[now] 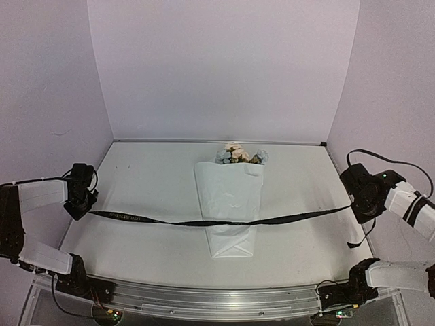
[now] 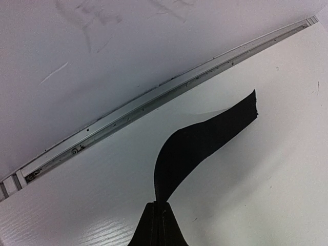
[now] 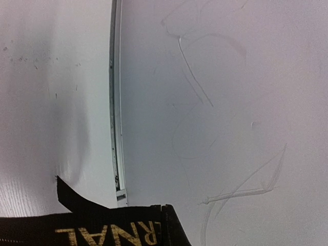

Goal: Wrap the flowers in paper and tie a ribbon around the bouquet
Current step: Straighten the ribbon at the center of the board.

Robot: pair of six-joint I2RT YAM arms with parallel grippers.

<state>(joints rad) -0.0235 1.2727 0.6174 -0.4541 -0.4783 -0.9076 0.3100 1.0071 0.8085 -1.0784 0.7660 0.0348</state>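
The bouquet lies in the middle of the table, with peach and blue flowers (image 1: 236, 155) sticking out of the far end of a white paper (image 1: 230, 197) cone. A black ribbon (image 1: 177, 222) is stretched taut across the cone's lower part, from side to side. My left gripper (image 1: 87, 211) is shut on the ribbon's left end by the left wall; the short free end (image 2: 205, 141) curls up past its shut tips (image 2: 159, 205). My right gripper (image 1: 353, 206) is shut on the ribbon (image 3: 102, 230) near the right wall, gold lettering showing beside the shut tips (image 3: 163, 207). A ribbon tail (image 1: 357, 238) hangs below it.
Pale walls close in the table on the left, back and right, with a metal strip (image 2: 154, 102) along the wall's foot. An aluminium rail (image 1: 217, 299) runs along the near edge between the arm bases. Black cables (image 1: 391, 161) loop over the right arm.
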